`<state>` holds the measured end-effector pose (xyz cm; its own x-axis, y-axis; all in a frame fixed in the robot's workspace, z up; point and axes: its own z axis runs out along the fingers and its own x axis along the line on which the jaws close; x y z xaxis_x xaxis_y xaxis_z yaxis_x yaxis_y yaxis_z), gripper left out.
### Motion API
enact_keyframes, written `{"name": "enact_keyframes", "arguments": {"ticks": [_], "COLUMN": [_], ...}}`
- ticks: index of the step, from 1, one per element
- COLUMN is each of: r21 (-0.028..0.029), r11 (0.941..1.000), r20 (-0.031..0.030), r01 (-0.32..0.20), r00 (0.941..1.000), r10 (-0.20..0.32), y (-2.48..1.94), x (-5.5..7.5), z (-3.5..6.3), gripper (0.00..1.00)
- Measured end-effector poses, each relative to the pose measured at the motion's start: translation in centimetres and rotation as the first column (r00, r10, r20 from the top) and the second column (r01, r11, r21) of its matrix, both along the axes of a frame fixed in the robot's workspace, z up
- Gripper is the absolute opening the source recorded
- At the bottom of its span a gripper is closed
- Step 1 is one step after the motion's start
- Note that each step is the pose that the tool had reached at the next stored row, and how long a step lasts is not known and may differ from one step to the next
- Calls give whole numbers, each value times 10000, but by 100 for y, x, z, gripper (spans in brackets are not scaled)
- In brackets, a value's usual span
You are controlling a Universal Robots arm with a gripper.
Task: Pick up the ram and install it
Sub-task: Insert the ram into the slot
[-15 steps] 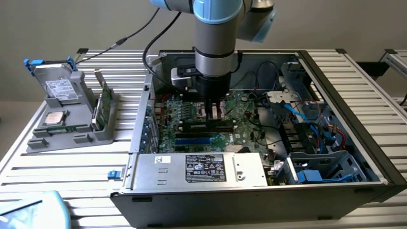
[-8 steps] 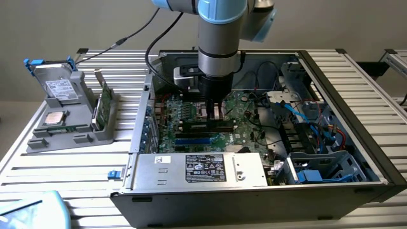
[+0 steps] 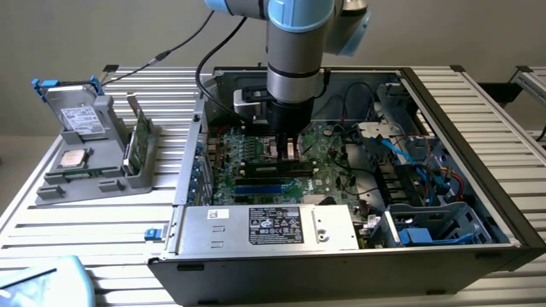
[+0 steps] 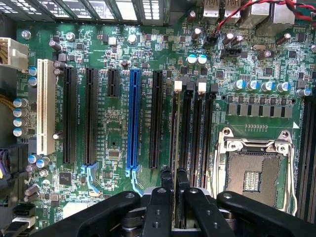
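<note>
Black two-finger gripper [image 4: 174, 174] clenched on ram, a long thin green circuit-board stick [image 4: 175, 129], pinched across flat faces and held edge-on. Judged reason: narrow edge down keeps stick parallel with black memory slots [image 4: 198, 133] beside silver processor socket [image 4: 254, 170]. Stick lies along memory slot farthest from socket. Seating depth cannot be told. Grey-and-blue arm [image 3: 295, 38] vertical, wrist pointing straight down into open grey computer case [image 3: 341, 275].
</note>
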<state>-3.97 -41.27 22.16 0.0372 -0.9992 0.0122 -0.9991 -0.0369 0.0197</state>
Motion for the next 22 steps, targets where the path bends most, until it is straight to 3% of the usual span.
{"name": "enact_keyframes", "arguments": {"ticks": [8,22], "r21": [-1,-1], "r11": [10000,10000], "r20": [-150,-284], "r01": [0,1], "r00": [9999,9996], "r10": [0,-1], "y": [-1,-1], "x": [10,51], "z": [0,2], "gripper": [15,15]}}
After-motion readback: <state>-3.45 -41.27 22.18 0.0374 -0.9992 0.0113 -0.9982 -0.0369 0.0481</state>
